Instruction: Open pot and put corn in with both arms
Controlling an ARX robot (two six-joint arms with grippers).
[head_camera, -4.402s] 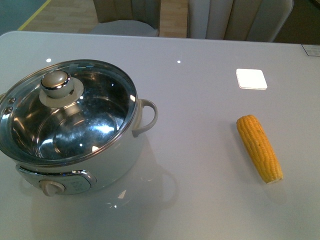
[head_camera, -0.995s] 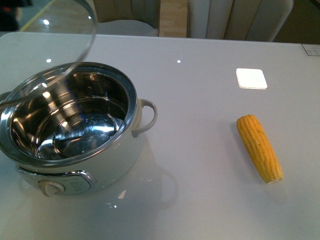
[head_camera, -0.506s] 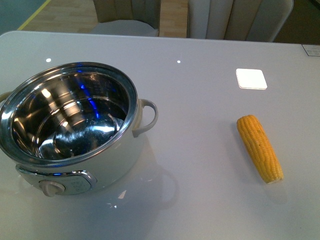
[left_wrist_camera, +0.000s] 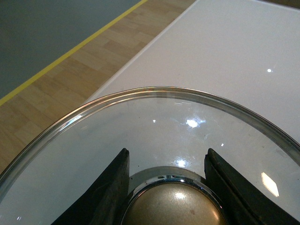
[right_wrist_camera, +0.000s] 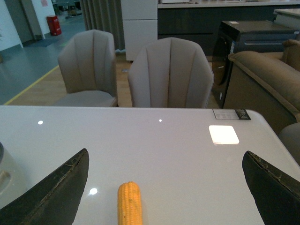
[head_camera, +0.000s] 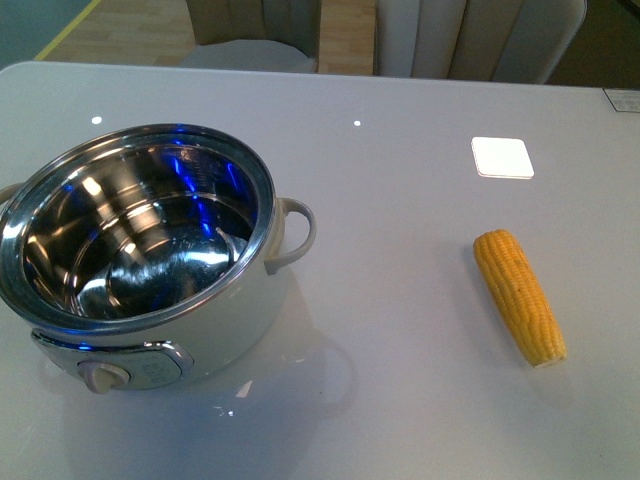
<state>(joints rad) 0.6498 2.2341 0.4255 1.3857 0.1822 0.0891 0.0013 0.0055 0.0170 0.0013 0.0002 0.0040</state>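
**A:** The jaws, how do they stand?
**B:** The left jaws are clamped on either side of the knob (left_wrist_camera: 174, 206) of the lid (left_wrist_camera: 140, 117) and hold it in the air over the worktop's left edge and a wooden floor (left_wrist_camera: 61, 79). The right jaws are spread wide with nothing in them, above the worktop (head_camera: 400, 400).

**A:** What is the worktop like?
**B:** It is glossy and pale grey, with lamp glints on it. Two padded, ribbed chairs (right_wrist_camera: 171, 72) stand behind it.

**A:** And the pot?
**B:** The pot (head_camera: 140, 250) sits at the near left, uncovered. It is round and white, with a shiny steel bowl and rim, a loop handle facing the corn and a dial on its front.

**A:** The lid?
**B:** It is clear glass with a steel band round its edge and a domed metal knob.

**A:** Where is the corn?
**B:** The corn (head_camera: 518, 296) lies flat at the right, well apart from the pot, with bare worktop between them. It is a yellow, tapered cob with rows of kernels. In the right wrist view it lies between the spread jaws.

**A:** Anything smaller?
**B:** A white square (head_camera: 501, 157) shows on the worktop just beyond the corn.
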